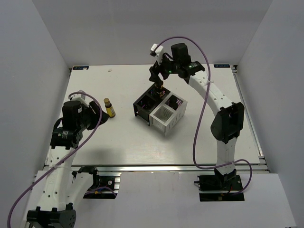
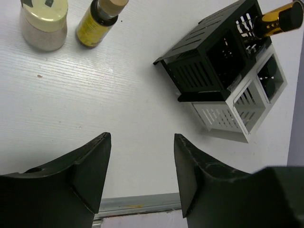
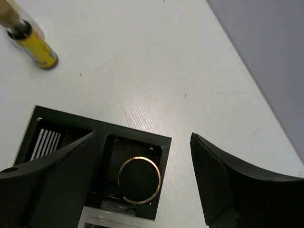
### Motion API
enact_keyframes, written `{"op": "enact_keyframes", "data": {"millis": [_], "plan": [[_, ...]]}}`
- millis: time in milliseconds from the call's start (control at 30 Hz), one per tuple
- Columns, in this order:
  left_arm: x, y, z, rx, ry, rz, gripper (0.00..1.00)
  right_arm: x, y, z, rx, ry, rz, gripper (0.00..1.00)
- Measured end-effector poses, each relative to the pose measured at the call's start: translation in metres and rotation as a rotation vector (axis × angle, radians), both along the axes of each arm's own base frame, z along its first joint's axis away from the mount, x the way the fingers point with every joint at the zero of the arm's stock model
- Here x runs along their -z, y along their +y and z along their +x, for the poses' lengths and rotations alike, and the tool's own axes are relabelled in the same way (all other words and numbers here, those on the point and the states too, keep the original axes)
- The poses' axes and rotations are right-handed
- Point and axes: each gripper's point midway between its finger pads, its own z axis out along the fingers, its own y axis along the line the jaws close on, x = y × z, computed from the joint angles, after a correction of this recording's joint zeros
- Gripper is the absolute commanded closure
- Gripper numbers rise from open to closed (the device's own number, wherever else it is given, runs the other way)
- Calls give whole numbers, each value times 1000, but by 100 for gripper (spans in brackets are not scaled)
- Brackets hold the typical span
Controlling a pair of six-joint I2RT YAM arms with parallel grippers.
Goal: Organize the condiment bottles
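Shows the right gripper (image 3: 142, 142) poised above the black-and-white rack (image 2: 190, 76) near the middle of the table (image 1: 123, 142), jaws spread wide and gripping nothing. Catches, from the right wrist, a dark-capped bottle (image 3: 138, 179) standing in a black compartment at the rack's far side, directly below the gripper, gold-rimmed cap clear of both fingers (image 3: 57, 180). Picks up the same bottle from the left wrist: amber body, black cap, rising well above the compartment's rim, next to the white half of the rack. Places the left gripper (image 2: 141, 142) over the table's left side, jaws apart, only bare tabletop between them. Finds a yellow bottle (image 1: 109, 108) with a tan cap upright on the table just ahead of the left gripper, well apart from the rack. Sets a pale cream jar (image 2: 43, 23) with a yellowish lid just beside the yellow bottle in the left wrist view, a narrow gap visible between the two. Frames the yellow bottle also at the top left corner of the right wrist view, on open table beyond the rack's black half.
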Motion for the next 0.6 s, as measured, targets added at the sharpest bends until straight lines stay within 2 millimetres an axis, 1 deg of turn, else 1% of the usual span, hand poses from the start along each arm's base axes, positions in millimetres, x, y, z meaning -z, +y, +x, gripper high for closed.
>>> {"op": "enact_keyframes", "data": {"millis": [33,67,133,167,200,233,267,300,333,367,400,433,500,600], "plan": [[1,1,3,-2,7,6,41,-15,2,-2,-12,-20,22,16],[0,2,7,-5,13,13,45,-28,2,-5,-21,-35,39,16],[1,4,16,-14,29,32,49,-54,0,-19,-42,-55,73,24],[1,6,20,-21,37,42,50,-67,-2,-27,-52,-63,91,30],[2,9,25,-30,49,56,50,-80,-4,-36,-64,-74,111,50],[3,11,30,-37,60,69,50,-94,-6,-45,-79,-90,128,61],[5,13,34,-45,72,84,47,-105,-8,-56,-94,-95,148,73],[6,16,39,-53,82,103,43,-113,-10,-66,-107,-96,164,84],[9,18,44,-61,94,122,40,-118,-14,-79,-124,-95,177,84],[12,21,48,-71,109,141,35,-120,-17,-91,-139,-79,187,80],[16,23,52,-77,124,164,33,-120,-19,-101,-153,-66,197,61],[20,23,55,-80,137,183,31,-118,-21,-111,-166,-43,202,50],[27,22,62,-76,163,219,28,-111,-23,-124,-191,-13,205,35],[36,19,75,-63,187,280,26,-91,-24,-134,-214,40,193,32]]}}
